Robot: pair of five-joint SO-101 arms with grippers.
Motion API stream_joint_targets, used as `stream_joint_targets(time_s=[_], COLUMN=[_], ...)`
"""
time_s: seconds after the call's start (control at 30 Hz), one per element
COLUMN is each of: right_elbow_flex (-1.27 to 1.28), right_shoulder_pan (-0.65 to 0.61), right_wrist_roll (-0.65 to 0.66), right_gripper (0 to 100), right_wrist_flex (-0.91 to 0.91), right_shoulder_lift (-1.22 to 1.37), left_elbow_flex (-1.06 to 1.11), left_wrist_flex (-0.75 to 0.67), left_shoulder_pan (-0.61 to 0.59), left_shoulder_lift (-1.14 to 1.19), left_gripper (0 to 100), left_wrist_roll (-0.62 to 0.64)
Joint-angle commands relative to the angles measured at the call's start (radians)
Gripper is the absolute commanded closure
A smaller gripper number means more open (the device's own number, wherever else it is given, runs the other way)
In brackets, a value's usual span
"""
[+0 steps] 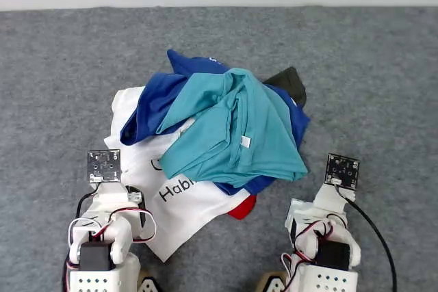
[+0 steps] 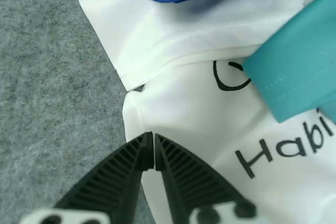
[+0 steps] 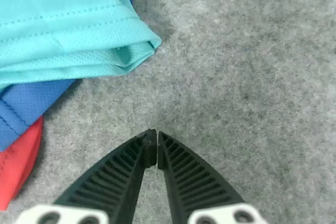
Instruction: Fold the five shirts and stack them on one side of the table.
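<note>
Your five shirts [image 1: 212, 143] lie heaped, unfolded, at mid-frame.
The teal shirt [image 1: 239, 121] tops the blue shirt [image 1: 152, 100] and white shirt [image 1: 181, 213]; your left gripper [image 2: 154, 153] is closed over the white shirt, your right gripper [image 3: 157, 150] closed over the grey table [image 1: 356, 66].

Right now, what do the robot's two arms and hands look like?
The left arm and right arm are white plastic with black motors and thin red, white and black wires. The left hand and right hand each have two black, ribbed, pointed fingers.
</note>
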Motion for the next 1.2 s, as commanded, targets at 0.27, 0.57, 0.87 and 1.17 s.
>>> stream_joint_targets(time_s=[0.27, 0.57, 0.87, 1.17], right_elbow_flex=[0.015, 0.015, 0.015, 0.015], right_shoulder_pan=[0.001, 0.001, 0.001, 0.001], right_wrist_roll=[-0.008, -0.008, -0.008, -0.008], right_gripper=[98.6, 98.6, 98.6, 98.6], right_wrist_flex=[0.002, 0.002, 0.002, 0.002], right_shoulder_lift=[-0.007, -0.007, -0.007, -0.007], left_elbow_flex=[-0.005, -0.005, -0.005, -0.117], left_wrist_flex=[0.002, 0.002, 0.002, 0.002], left_shoulder_pan=[0.005, 0.005, 0.008, -0.003], left_shoulder_lift=[-0.012, -0.012, -0.012, -0.012], left_gripper=[99, 99, 99, 98], left_wrist_roll=[0.009, 0.009, 0.006, -0.322])
